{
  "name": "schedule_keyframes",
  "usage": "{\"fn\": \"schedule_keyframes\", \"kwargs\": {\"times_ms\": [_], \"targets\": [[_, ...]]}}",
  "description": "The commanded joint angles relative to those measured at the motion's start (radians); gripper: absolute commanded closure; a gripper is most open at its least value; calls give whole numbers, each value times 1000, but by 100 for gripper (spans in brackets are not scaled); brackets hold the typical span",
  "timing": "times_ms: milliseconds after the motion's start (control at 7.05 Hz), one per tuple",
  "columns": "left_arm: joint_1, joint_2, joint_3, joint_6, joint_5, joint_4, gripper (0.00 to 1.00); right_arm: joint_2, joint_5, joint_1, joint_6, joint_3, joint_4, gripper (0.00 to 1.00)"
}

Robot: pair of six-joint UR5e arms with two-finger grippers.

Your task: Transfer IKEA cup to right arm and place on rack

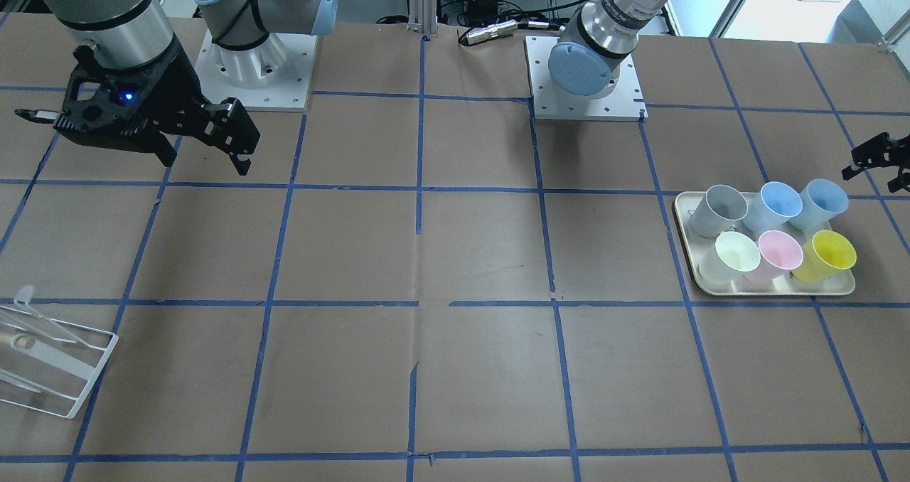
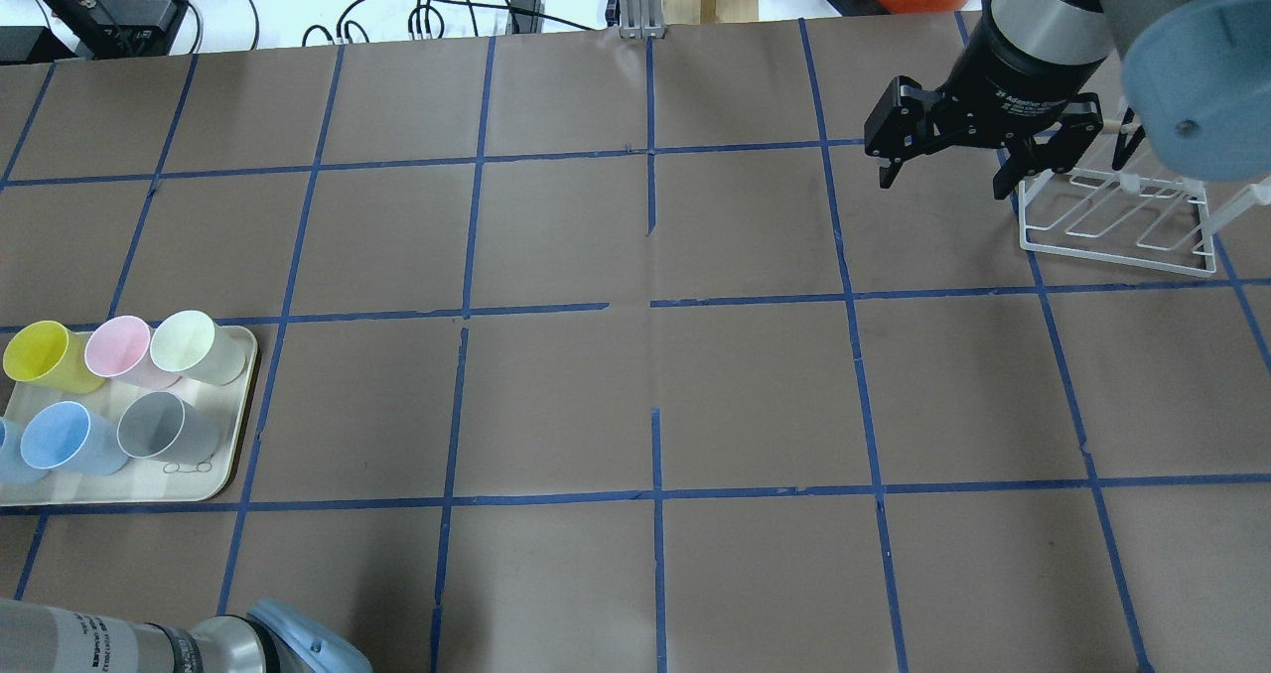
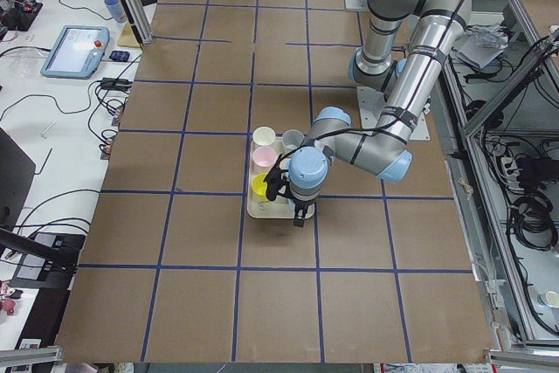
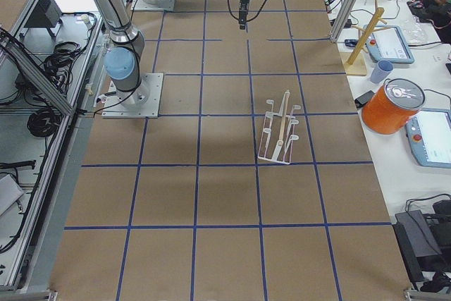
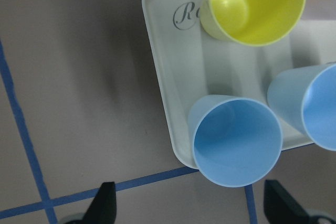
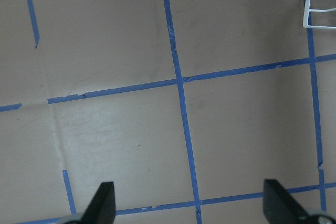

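Two pale blue IKEA cups stand upright on the back row of a cream tray. My left gripper hovers open and empty just beyond the tray's outer end. In the left wrist view its fingertips are spread, with the nearer blue cup at the tray corner between and ahead of them, and its twin beside it. My right gripper is open and empty, high above the table, beside the white wire rack.
The tray also holds a grey cup, a pale green cup, a pink cup and a yellow cup, all close together. The rack sits well in from the table's end. Brown paper with blue tape lines covers the table.
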Motion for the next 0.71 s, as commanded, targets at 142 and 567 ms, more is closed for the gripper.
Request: {"fn": "schedule_keyframes", "kwargs": {"times_ms": [142, 567], "targets": [[2, -71, -43, -5, 2, 88, 0, 0, 2, 0, 0, 0, -2, 0], [-1, -78, -60, -8, 2, 93, 17, 0, 1, 0, -2, -1, -2, 0]]}}
